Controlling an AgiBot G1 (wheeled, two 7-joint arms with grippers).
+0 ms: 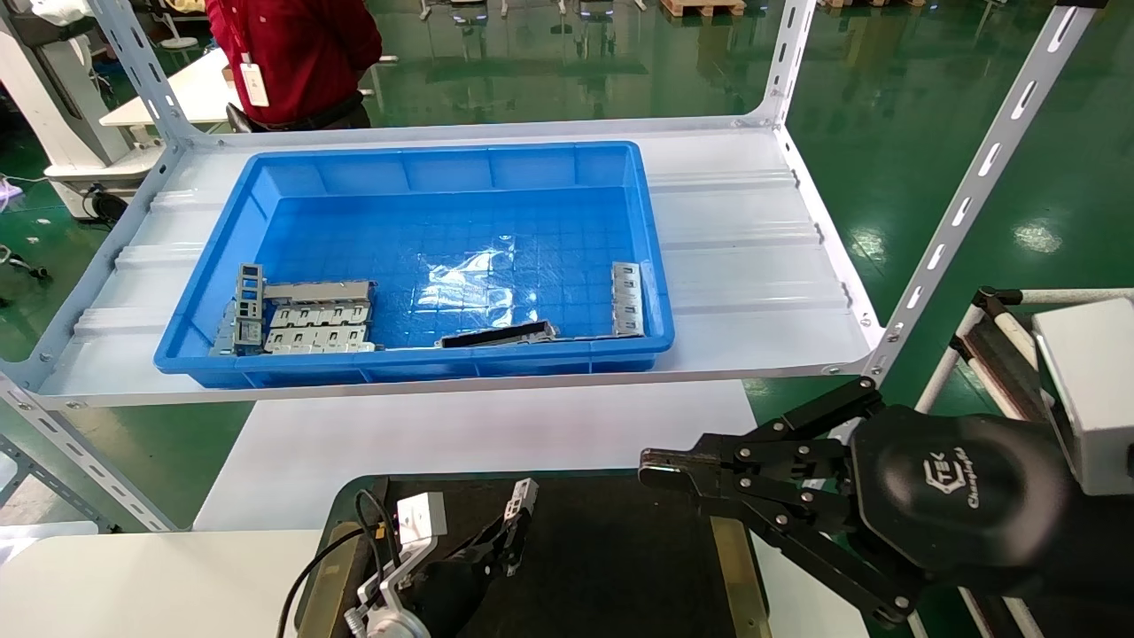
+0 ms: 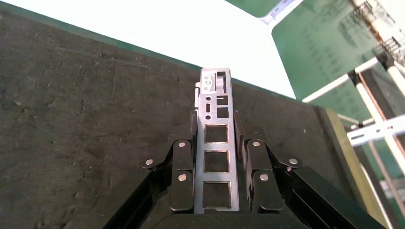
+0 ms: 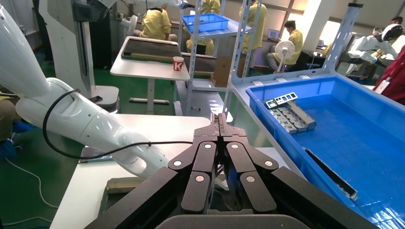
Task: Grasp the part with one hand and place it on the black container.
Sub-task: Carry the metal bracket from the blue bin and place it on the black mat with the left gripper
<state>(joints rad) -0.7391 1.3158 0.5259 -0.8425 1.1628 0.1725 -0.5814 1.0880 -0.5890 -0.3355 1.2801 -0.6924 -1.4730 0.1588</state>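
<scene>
In the left wrist view the part [image 2: 216, 143], a narrow silver bar with square holes, lies lengthwise between the fingers of my left gripper [image 2: 216, 119], which is shut on it. In the head view the left gripper [image 1: 514, 536] holds the part [image 1: 522, 498] tilted over the far half of the black container [image 1: 620, 567], a flat black tray with a brass strip [image 1: 733, 567] on its right side. Whether the part touches the black container [image 2: 71, 119] I cannot tell. My right gripper [image 1: 657, 470] hangs shut and empty above the tray's far right corner; the right gripper [image 3: 219, 119] has its fingers pressed together.
On the white shelf [image 1: 753, 266] behind the tray stands a big blue bin [image 1: 425, 168]. It holds stacked grey metal pieces [image 1: 310, 319], a dark strip [image 1: 496, 335] and another silver bar [image 1: 626, 286]. Slotted shelf posts [image 1: 966, 195] rise on both sides. A person in red [image 1: 292, 53] stands behind.
</scene>
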